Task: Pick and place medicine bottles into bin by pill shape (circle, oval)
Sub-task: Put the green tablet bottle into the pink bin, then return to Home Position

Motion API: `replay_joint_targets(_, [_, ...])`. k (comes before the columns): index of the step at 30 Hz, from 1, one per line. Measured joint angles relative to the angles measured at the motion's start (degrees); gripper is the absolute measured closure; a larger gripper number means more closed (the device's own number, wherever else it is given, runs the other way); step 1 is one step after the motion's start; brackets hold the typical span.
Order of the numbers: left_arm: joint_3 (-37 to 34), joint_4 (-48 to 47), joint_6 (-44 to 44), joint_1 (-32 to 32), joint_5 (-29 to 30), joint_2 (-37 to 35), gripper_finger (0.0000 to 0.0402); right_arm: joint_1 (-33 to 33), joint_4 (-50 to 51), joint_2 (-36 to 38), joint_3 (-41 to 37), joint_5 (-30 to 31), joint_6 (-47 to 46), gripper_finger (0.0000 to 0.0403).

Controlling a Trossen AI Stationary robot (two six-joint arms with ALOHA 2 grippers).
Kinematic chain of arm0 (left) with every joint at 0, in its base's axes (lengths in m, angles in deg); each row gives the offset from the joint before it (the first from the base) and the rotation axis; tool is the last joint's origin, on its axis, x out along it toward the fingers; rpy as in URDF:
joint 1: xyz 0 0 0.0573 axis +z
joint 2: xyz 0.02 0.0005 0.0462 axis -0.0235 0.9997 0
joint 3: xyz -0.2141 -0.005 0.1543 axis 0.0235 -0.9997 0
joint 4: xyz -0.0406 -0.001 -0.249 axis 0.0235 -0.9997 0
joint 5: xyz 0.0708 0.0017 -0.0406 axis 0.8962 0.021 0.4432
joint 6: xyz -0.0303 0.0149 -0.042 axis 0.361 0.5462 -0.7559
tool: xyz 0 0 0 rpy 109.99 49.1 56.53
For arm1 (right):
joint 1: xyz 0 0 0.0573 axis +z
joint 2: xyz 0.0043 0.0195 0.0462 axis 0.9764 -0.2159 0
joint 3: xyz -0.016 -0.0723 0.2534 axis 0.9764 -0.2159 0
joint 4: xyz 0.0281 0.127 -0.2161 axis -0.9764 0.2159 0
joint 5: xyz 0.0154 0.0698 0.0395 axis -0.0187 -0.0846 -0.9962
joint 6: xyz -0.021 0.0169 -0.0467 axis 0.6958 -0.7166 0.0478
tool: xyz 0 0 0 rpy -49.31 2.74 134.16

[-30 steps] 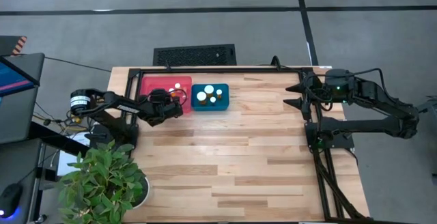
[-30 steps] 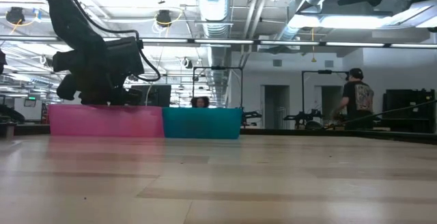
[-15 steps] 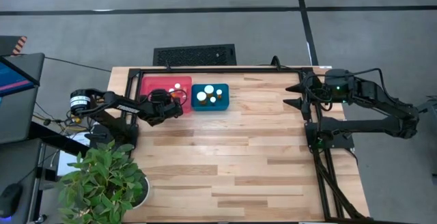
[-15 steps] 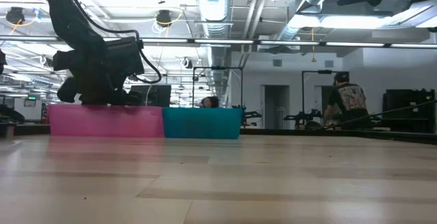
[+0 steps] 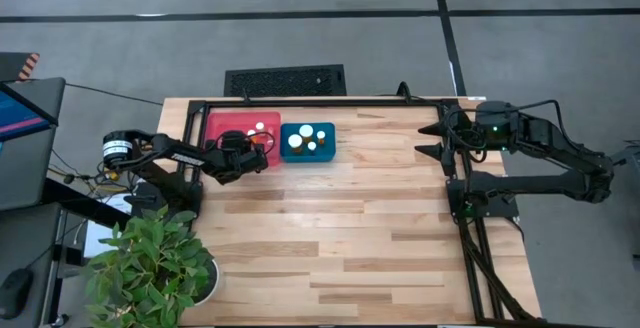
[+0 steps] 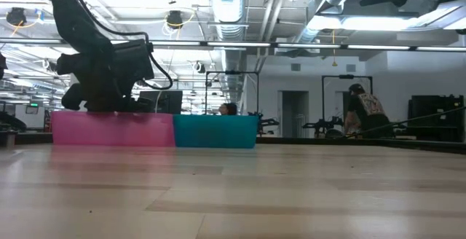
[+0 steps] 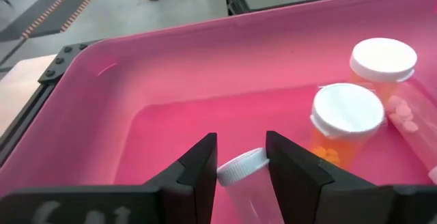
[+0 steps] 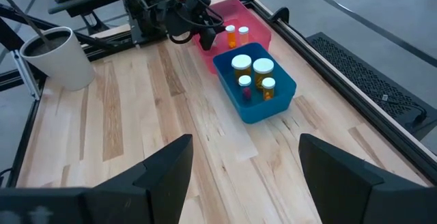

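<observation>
A pink bin (image 5: 232,128) and a blue bin (image 5: 307,142) stand side by side at the table's far left. My left gripper (image 7: 240,144) reaches into the pink bin, shut on a small clear medicine bottle with a white cap (image 7: 242,168). Two orange bottles with white caps (image 7: 346,111) (image 7: 382,59) stand upright on the pink bin's floor, and another clear bottle holding pills (image 7: 418,127) lies beside them. The blue bin (image 8: 263,100) holds several white-capped bottles (image 8: 253,70). My right gripper (image 8: 246,162) hangs open, high above the table's far right (image 5: 436,138). My left gripper pinches the clear bottle between its two fingers, on the body just behind the white cap (image 7: 247,183). The fingers slant down into the bin from the table's left and lie along the bottle, whose cap points away from the wrist. Whether the bottle rests on the bin's floor I cannot tell.
A potted plant (image 5: 150,266) in a white pot (image 8: 58,57) stands at the table's near left corner. A black frame rail (image 5: 320,102) runs along the far edge behind the bins. A wide stretch of bare wood (image 5: 340,228) lies between the arms.
</observation>
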Motion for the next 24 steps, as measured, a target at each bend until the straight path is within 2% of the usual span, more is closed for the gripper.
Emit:
replay_joint_targets(11, [2.22, -0.39, 2.77, 0.0, 0.41, -0.09, 0.0241, 0.0, 0.01, 0.0, -0.02, 0.01, 0.0, 0.0127])
replay_joint_targets(18, [3.71, -0.53, 3.21, -0.37, 0.4, -0.09, 0.0237, 0.0, 0.01, 0.0, 0.0, -0.01, 0.15, 0.0127])
replay_joint_targets(24, [8.49, -3.59, 6.75, -1.35, 0.21, -0.11, 0.0236, 0.0, -0.01, 0.0, -0.02, 0.01, 0.11, 0.0127])
